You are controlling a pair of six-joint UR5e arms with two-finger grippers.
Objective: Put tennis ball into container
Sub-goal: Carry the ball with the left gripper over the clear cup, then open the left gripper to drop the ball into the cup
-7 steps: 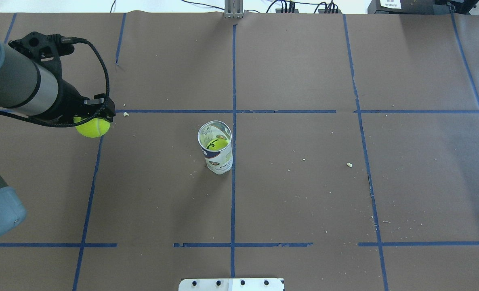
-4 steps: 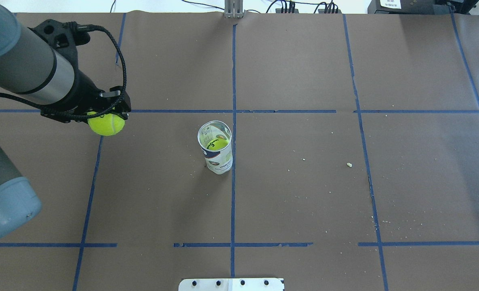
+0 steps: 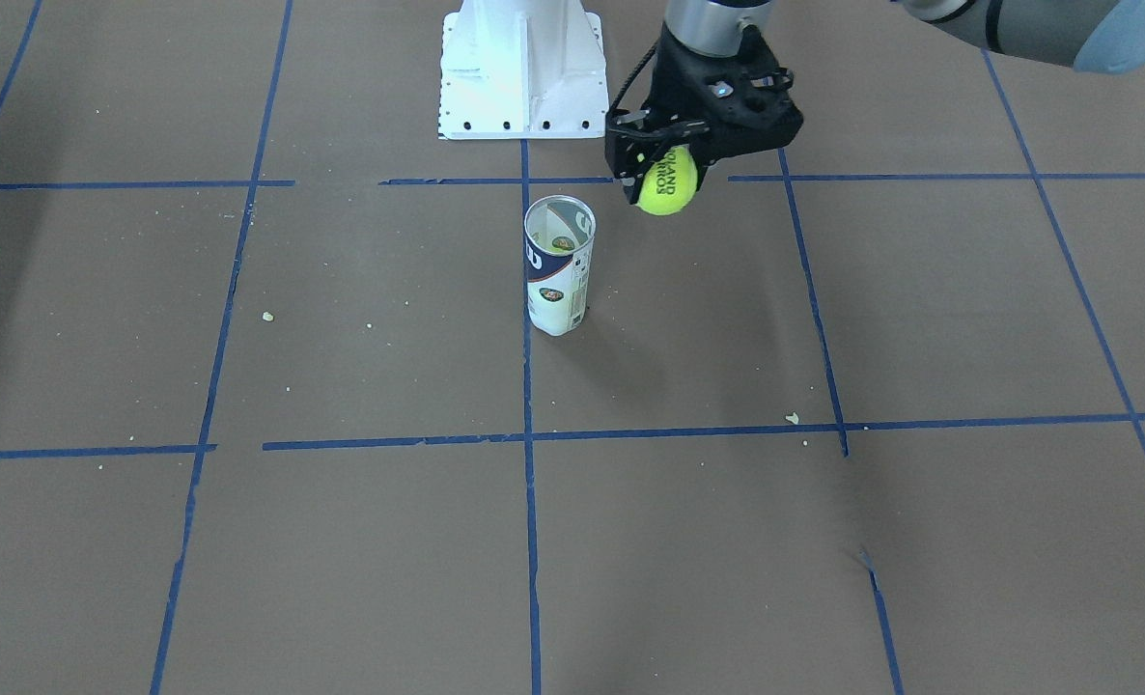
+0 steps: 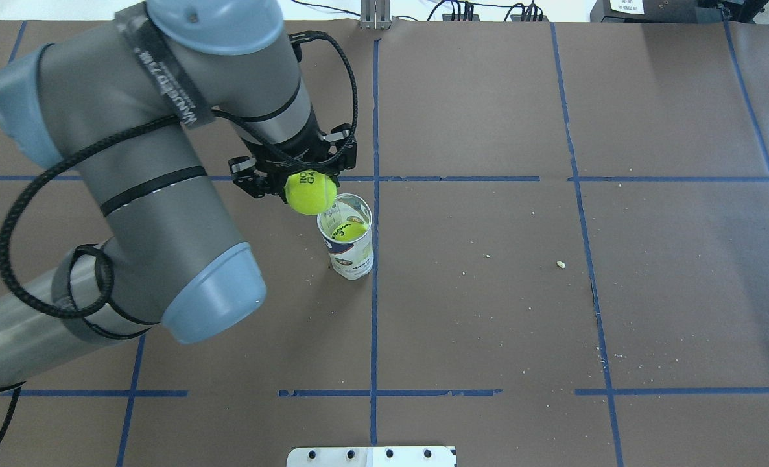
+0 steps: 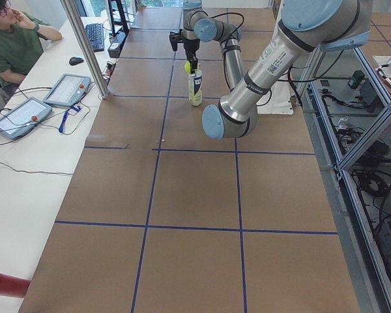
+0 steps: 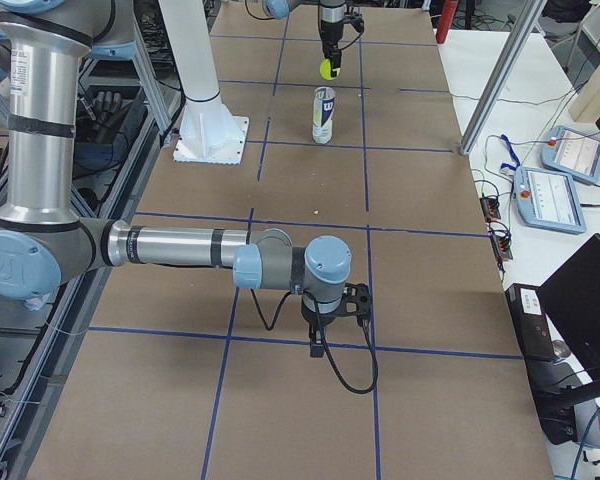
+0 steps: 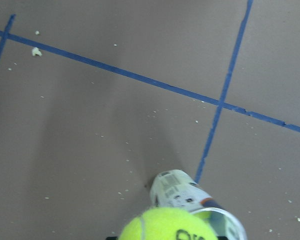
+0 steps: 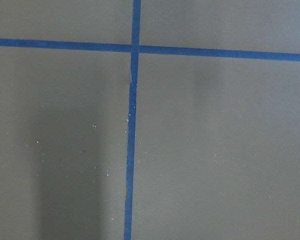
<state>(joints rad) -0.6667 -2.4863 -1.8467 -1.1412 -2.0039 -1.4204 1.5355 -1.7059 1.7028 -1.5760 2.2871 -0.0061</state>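
Left pincer [image 3: 671, 162] is closed on the tennis ball [image 3: 667, 181], its fingers clamped against the ball's sides. The ball hangs clear of the counter [image 4: 488, 324], above rim level and just to the robot's left of the container [image 3: 559, 265], not inside it.

The overhead view shows a second ball [image 4: 349, 231] lying within the tube, whereas the front-facing view shows only label through the mouth. The front-facing view shows part of the "ROLAND GARROS" print, and the overhead view catches part of it. In the left wrist view the held ball overlaps the tube's rim.

The container stands upright, long axis vertical, open mouth upward.

Right pincer [image 6: 337, 308] appears in the right-side view alone, raised over the counter and well apart from the tube. Its opening cannot be judged. The right wrist view shows blue tape lines [image 8: 132, 150] on the counter.
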